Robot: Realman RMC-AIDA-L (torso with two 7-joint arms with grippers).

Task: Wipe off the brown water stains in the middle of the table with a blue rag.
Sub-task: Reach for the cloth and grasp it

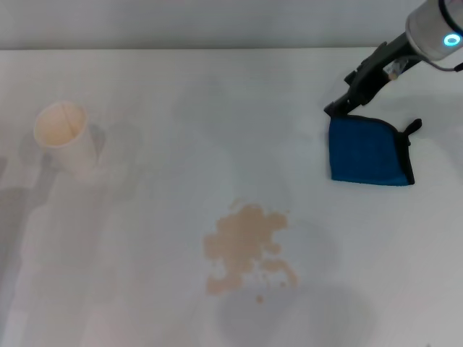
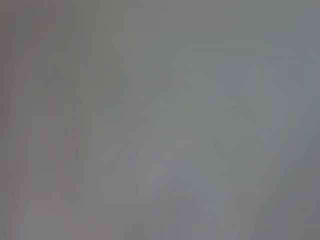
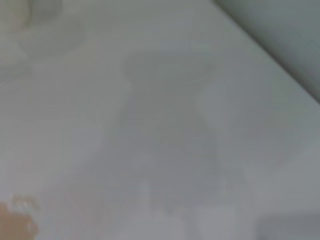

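The blue rag (image 1: 369, 152) lies on the white table (image 1: 166, 144) at the right, its black loop pointing right. My right gripper (image 1: 338, 109) comes down from the upper right, and its dark tip hovers above the table, near the rag's far left corner in the head view. The brown water stains (image 1: 246, 247) spread as a tan blotch in the middle of the table, well to the left of the rag and nearer to me, with small droplets along the near edge. A corner of the stains (image 3: 15, 225) also shows in the right wrist view. My left gripper is out of view; its wrist view shows only blank grey.
A white paper cup (image 1: 65, 137) stands upright at the far left of the table. The table's far edge (image 1: 217, 49) runs along the top of the head view.
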